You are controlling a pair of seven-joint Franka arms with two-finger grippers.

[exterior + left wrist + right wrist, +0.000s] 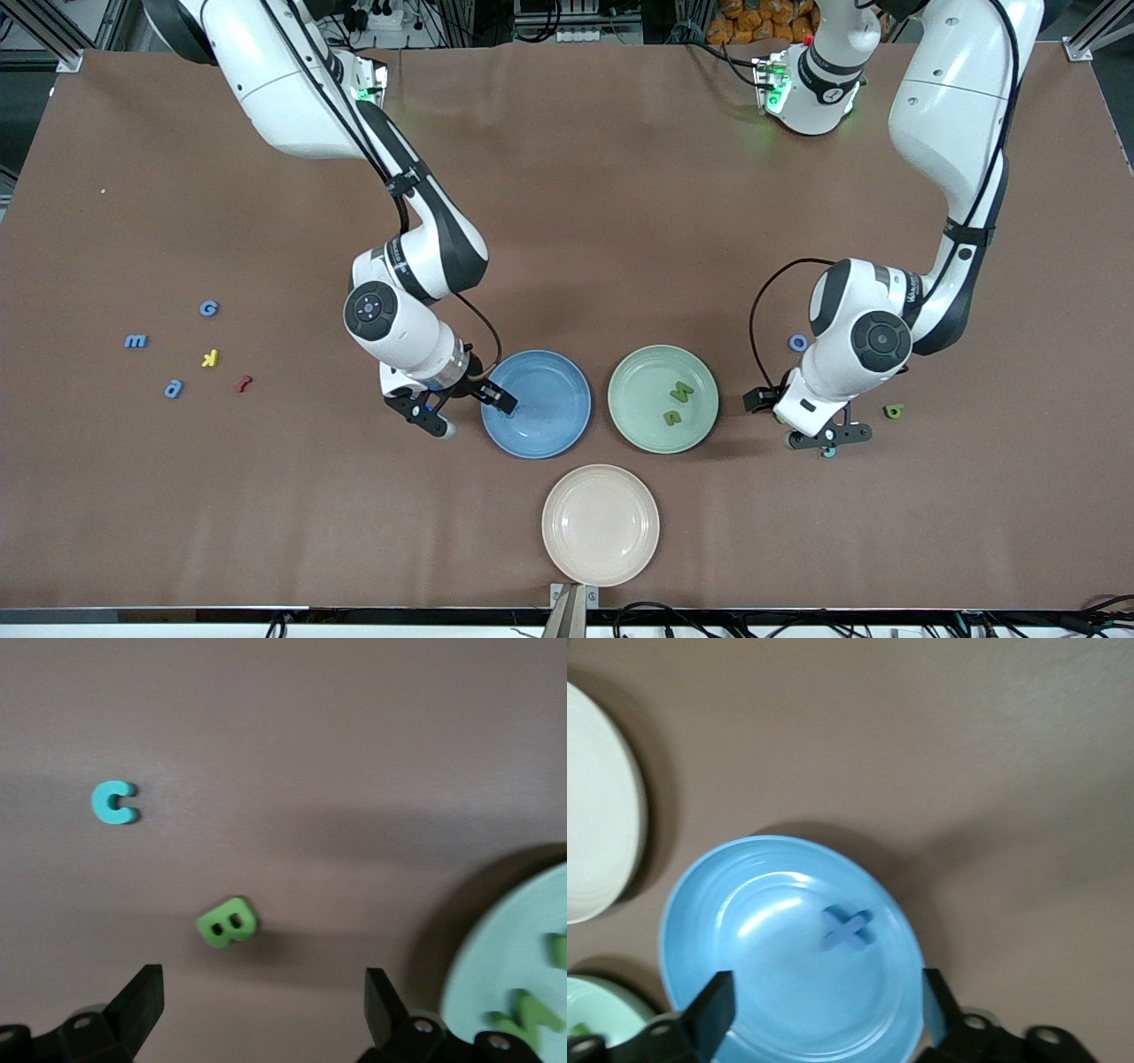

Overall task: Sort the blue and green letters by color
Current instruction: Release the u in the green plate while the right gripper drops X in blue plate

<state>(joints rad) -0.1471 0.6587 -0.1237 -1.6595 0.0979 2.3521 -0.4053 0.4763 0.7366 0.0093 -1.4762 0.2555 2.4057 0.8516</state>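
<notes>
The right pincer (464, 409) is hovering over the rim of the round blue plate (549, 425), at the side toward the right arm's end of the brown bench (567, 195); its fingers (713, 1010) are standing apart and gripping nothing. A small blue x-shaped letter (848, 927) is lying inside the blue plate. The left pincer (829, 438) is hanging low over the bench beside the round pale green plate (638, 372), its fingers (142, 997) also spread wide and empty. A chunky green letter B (227, 921) is lying on the bench just under this pincer, with a turquoise letter c (113, 803) lying near it. Two olive green letters (678, 400) are resting in the green plate. A blue ring-shaped letter (798, 342) and another green letter (894, 410) are lying beside the left arm. Three blue letters (135, 341) are lying toward the right arm's end of the bench, together with a yellow k-shaped letter (210, 358) and a small dark red letter (243, 383). A round cream plate (567, 549) is sitting nearest the front camera.
</notes>
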